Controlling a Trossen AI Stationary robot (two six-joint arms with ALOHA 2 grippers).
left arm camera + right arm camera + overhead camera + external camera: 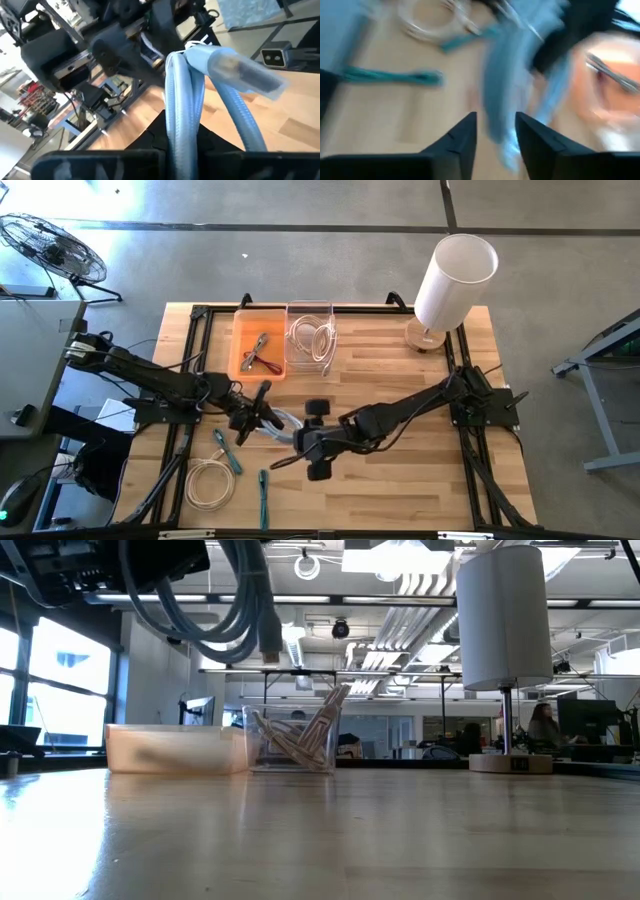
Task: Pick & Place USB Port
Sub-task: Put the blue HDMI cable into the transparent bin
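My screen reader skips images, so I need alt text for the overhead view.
Two dark robot arms meet over a wooden table, the left gripper shut on a light blue cable while the right gripper is beside it. Behind them sit an orange tray, a clear box and a white lamp.

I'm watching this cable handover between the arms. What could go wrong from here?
The blue USB cable is bundled in the shut left gripper; a loose loop might slip out. The right gripper, jaws parted, sits close beside it and may snag the cable. The hanging plug could catch the clear bin.
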